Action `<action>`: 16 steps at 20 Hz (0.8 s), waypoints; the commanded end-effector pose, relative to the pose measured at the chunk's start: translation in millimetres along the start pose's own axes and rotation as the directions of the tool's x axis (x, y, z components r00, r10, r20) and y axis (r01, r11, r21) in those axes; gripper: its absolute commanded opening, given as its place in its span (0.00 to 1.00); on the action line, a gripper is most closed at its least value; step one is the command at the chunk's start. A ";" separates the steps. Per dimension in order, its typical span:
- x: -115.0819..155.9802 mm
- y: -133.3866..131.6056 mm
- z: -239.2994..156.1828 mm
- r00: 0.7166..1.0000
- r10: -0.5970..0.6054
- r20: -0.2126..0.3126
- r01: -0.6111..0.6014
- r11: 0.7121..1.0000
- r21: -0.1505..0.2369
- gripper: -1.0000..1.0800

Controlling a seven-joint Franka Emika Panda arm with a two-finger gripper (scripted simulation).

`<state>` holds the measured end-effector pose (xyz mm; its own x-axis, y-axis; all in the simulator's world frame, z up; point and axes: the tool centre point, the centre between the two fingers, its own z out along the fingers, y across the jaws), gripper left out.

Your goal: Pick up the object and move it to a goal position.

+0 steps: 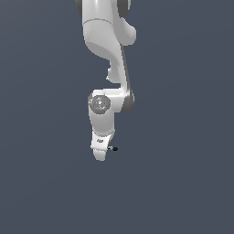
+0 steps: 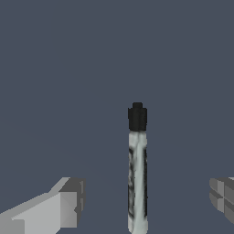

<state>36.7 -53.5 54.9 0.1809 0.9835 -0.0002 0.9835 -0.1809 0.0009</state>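
The object is a thin grey stick (image 2: 137, 183) with a black rounded tip (image 2: 137, 116). In the wrist view it lies between my two fingers, apart from both. One finger (image 2: 61, 208) and the other finger (image 2: 221, 196) stand wide apart, so my gripper (image 2: 144, 196) is open and holds nothing. In the exterior view my gripper (image 1: 101, 153) is low over the flat grey-blue surface. Only the stick's black tip (image 1: 114, 148) pokes out on the exterior view's right of the gripper; the rest is hidden behind it.
The white arm (image 1: 107, 41) comes down from the top of the exterior view. A plain grey-blue surface (image 1: 183, 183) lies all around. No goal marker shows.
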 end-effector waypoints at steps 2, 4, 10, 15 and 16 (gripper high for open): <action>0.2 -0.9 13.7 1.000 -0.002 0.000 0.002 1.000 0.001 0.96; 0.1 -1.3 25.4 1.000 -0.003 0.000 0.003 1.000 0.001 0.96; 0.0 -0.8 44.7 1.000 -0.004 0.000 0.004 1.000 0.001 0.96; 0.1 -0.3 45.2 1.000 -0.004 0.000 0.004 1.000 0.001 0.00; 0.1 -0.3 45.2 1.000 -0.004 0.000 0.004 1.000 0.001 0.00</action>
<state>36.2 -53.4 9.6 0.1768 0.9843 -0.0003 0.9843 -0.1768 -0.0007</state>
